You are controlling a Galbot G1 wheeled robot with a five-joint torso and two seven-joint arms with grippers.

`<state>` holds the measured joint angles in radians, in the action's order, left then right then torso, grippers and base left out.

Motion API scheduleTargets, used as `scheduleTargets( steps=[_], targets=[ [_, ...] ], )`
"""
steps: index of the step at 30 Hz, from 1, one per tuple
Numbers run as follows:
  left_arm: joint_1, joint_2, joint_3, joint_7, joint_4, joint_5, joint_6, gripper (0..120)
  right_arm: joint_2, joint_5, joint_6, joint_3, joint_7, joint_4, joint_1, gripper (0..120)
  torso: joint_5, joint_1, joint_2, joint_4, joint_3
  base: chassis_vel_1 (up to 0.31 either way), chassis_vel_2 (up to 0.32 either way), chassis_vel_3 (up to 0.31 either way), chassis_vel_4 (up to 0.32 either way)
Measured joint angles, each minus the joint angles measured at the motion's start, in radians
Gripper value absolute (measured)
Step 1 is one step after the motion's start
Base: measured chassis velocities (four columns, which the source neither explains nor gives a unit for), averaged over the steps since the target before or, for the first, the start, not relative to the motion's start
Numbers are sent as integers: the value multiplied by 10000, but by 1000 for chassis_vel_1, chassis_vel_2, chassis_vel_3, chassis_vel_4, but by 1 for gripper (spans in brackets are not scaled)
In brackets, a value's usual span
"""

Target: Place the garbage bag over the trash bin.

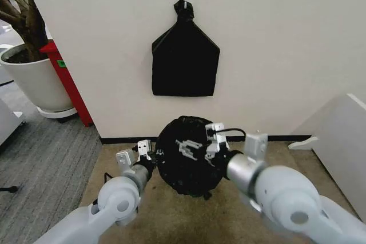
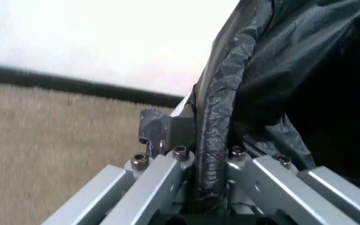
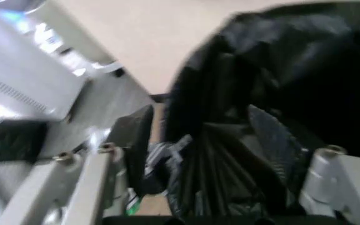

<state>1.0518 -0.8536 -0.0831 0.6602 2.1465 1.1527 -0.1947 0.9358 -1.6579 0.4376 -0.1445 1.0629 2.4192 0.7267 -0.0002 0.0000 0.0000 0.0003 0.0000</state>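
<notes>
The glossy black garbage bag point(image 1: 186, 164) hangs open, with a round mouth, in front of the wall. The trash bin is hidden under it. My left gripper point(image 1: 146, 152) is at the bag's left side. In the left wrist view this gripper point(image 2: 196, 136) is shut on a rolled edge of the bag point(image 2: 280, 70). My right gripper point(image 1: 215, 140) is at the bag's upper right. In the right wrist view it point(image 3: 205, 140) is closing on a bunched fold of the bag point(image 3: 280, 70).
A flat black house-shaped bundle point(image 1: 185, 55) hangs on the wall above. A white plant pot point(image 1: 34, 81) and a red panel point(image 1: 68, 81) stand at the left. A white slab point(image 1: 343, 141) leans at the right. Brown carpet point(image 1: 171, 215) lies in front.
</notes>
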Motion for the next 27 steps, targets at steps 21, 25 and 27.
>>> scheduleTargets(
  steps=[21, 25, 27],
  targets=[
    [1, -656, -77, -623, -124, -1465, 308, 0, 2439, 1277, -1505, -2237, 2925, -3535, -524, 0, -1, 0, 0, -3, 0, 0, 0, 0, 0],
    [-65, -700, -30, -644, -167, -1434, 310, 0, 2530, 1071, -1563, -2223, 2817, -3516, -493, 0, 0, 0, 0, -2, 0, 0, 0, 0, 0],
    [-120, -714, 36, -664, -272, -1415, 310, 0, 2340, 676, -1600, -2026, 2482, -3098, -589, 0, 1, 0, 0, -3, 0, 0, 0, 0, 0]
  ],
)
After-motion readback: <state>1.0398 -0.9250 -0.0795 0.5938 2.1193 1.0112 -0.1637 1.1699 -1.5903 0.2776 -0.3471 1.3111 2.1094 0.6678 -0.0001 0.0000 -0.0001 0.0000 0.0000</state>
